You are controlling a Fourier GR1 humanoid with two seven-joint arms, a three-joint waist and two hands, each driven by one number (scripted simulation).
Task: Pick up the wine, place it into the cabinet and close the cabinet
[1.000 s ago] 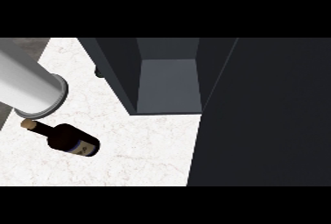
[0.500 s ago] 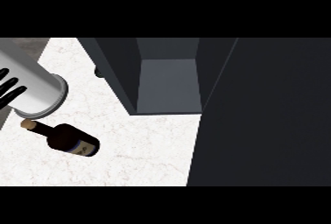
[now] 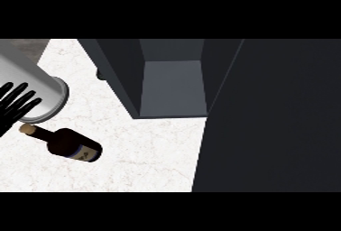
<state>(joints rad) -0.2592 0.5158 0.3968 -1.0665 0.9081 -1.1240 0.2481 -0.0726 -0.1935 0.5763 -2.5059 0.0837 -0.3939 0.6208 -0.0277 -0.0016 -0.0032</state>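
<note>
One dark glass wine bottle [image 3: 70, 145] with a cork-coloured top stands upright near the left edge of the white marbled worktop [image 3: 153, 149], seen from above at a slant, neck toward the left edge. One dark grey cabinet [image 3: 170, 79] stands open at the far edge. One black left hand [image 3: 15, 106], fingers straight and spread, shows just beside the neck, holding nothing.
</note>
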